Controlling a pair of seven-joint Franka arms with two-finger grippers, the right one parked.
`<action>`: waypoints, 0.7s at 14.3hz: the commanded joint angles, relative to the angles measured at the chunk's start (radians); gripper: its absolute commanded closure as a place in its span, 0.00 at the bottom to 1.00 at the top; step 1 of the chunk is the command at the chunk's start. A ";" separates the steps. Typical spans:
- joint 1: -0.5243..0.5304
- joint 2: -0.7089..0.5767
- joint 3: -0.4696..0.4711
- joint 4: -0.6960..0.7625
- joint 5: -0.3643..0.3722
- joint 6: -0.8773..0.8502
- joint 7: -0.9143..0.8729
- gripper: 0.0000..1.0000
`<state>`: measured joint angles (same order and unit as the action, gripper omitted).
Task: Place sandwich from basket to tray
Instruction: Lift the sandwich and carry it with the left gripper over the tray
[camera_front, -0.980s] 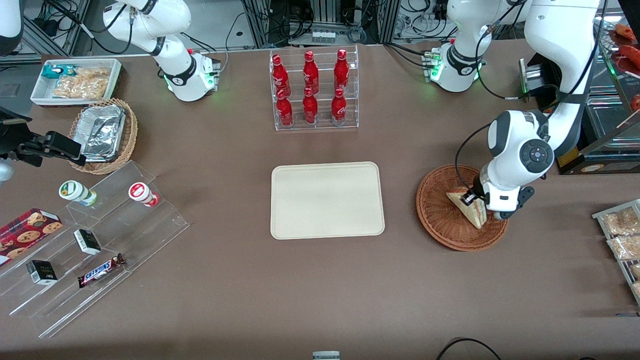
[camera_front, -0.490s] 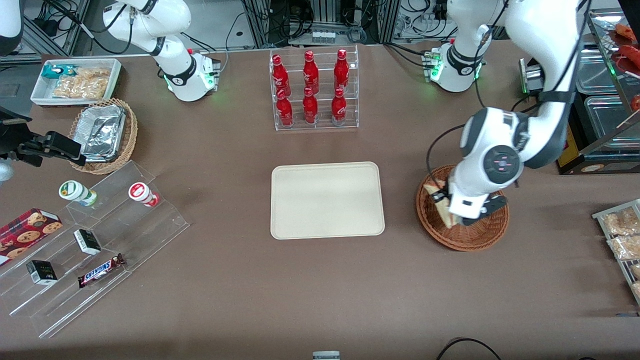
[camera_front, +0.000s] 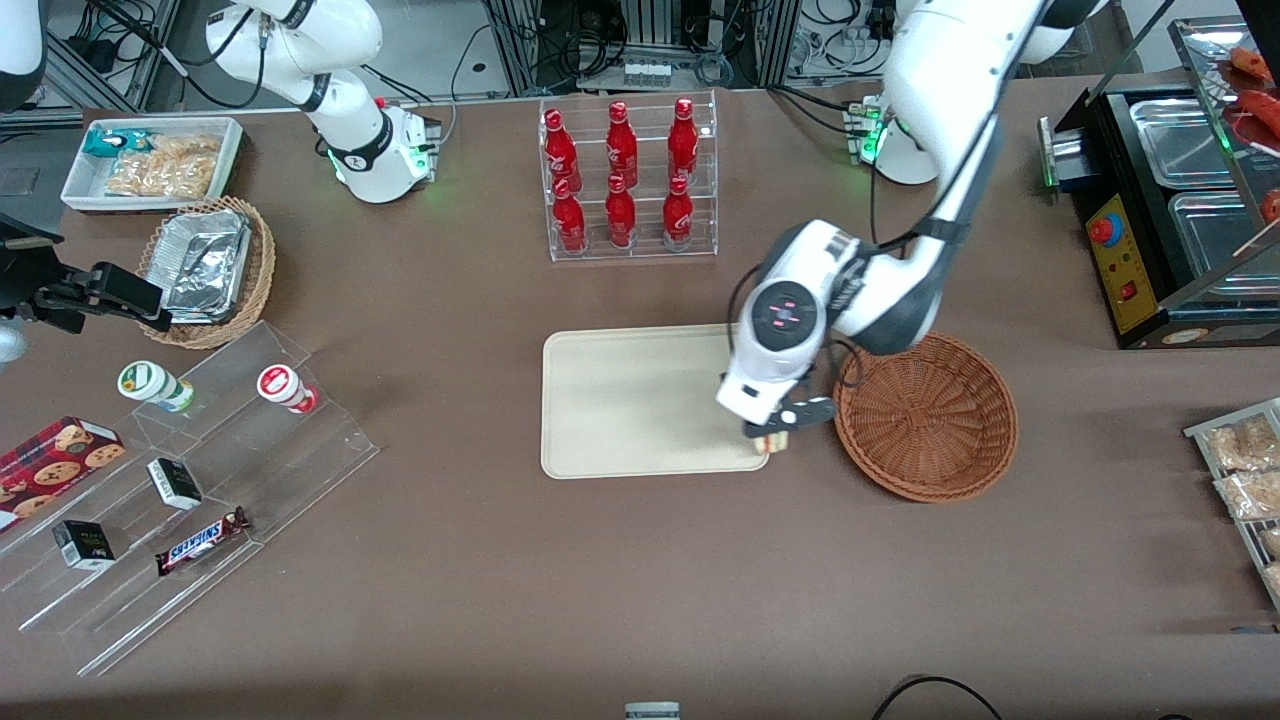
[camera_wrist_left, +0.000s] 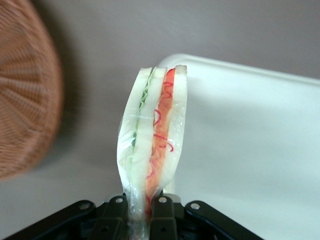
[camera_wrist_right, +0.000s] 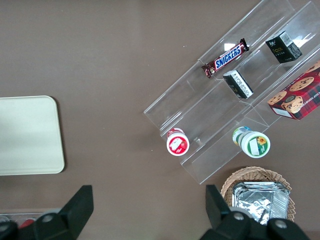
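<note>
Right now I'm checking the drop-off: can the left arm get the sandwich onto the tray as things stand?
Probably yes. The gripper holds the sandwich upright over the tray corner nearest the basket, and nothing lies on the tray to block it.

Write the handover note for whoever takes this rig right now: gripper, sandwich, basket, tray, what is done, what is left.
Gripper: shut on the sandwich, raised over the tray at its corner nearest the basket.
Sandwich: pinched at one end, standing on edge between the fingers, filling layers showing; it hangs over the tray's rounded corner, not resting on anything.
Basket: holds nothing, beside the tray toward the working arm's end.
Tray: bare.
Done: sandwich picked out of the basket and carried to the tray's edge.
Left: move further over the tray, lower, release, withdraw.
</note>
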<state>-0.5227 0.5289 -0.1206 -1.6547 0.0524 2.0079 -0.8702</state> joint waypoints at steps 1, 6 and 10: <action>-0.068 0.077 0.012 0.108 0.007 -0.015 -0.035 1.00; -0.186 0.131 0.013 0.115 -0.006 0.097 -0.117 1.00; -0.207 0.172 0.013 0.116 -0.005 0.155 -0.121 0.90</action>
<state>-0.7194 0.6733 -0.1214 -1.5695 0.0444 2.1449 -0.9784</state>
